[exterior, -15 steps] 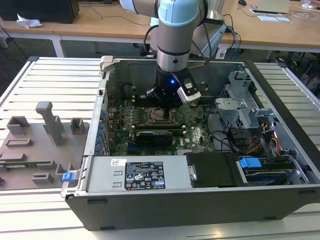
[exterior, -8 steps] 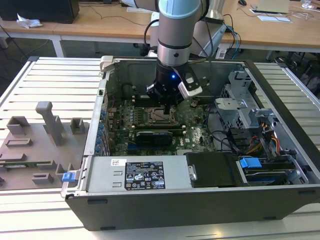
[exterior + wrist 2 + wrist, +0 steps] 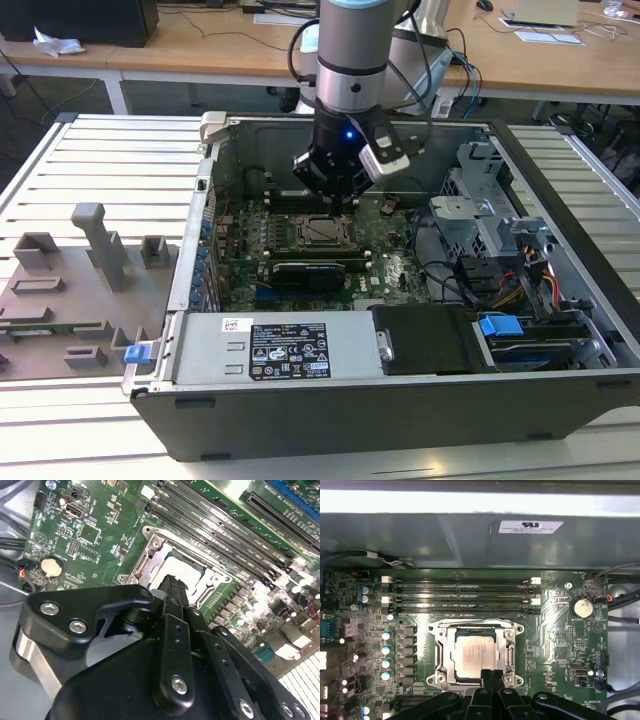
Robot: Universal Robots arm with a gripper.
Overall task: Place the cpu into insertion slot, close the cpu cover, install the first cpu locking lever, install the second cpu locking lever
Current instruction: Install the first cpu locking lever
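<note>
An open computer case (image 3: 400, 400) sits on a slatted metal counter (image 3: 110, 170) with wooden desks (image 3: 200, 50) along the upper frame, the chip (image 3: 474, 656) lies in its socket (image 3: 440, 652) mid-frame, and the gripper (image 3: 491, 676) hovers there, jaws closed together, empty.

The cpu (image 3: 474, 655), a flat square chip with a pale silvery top, sits flat in the insertion slot (image 3: 439, 656) on the green board, right next to the long memory slots. The cpu cover (image 3: 507, 652), a thin metal frame, lies closed around it, chip showing through its window in both wrist views.
</note>
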